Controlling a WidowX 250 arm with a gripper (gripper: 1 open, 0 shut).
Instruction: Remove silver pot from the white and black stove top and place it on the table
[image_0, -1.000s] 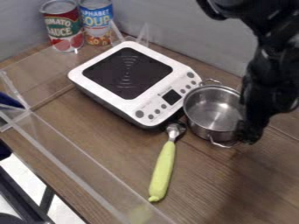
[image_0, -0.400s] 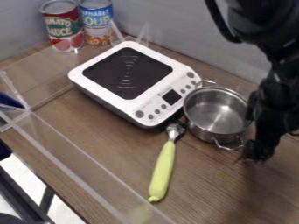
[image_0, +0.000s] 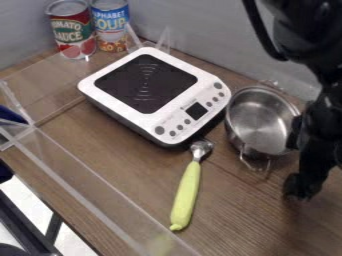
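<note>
The silver pot (image_0: 262, 120) is on the table (image_0: 107, 170) just right of the stove top (image_0: 144, 80), off the burner, and looks tipped with its inside facing me. The stove top's black surface is bare. My gripper (image_0: 303, 186) hangs dark and blurred at the lower right, a little in front and to the right of the pot, open with nothing between its fingers. The arm above it runs along the pot's right side and hides that rim.
A spoon with a yellow-green handle (image_0: 189, 192) lies on the table in front of the stove. Two labelled cans (image_0: 70, 27) (image_0: 112, 27) stand at the back left. A clear plastic pane (image_0: 54, 150) crosses the left front.
The gripper has slid down and to the right, away from the pot. The pot has shifted slightly right and back and now looks more tipped.
</note>
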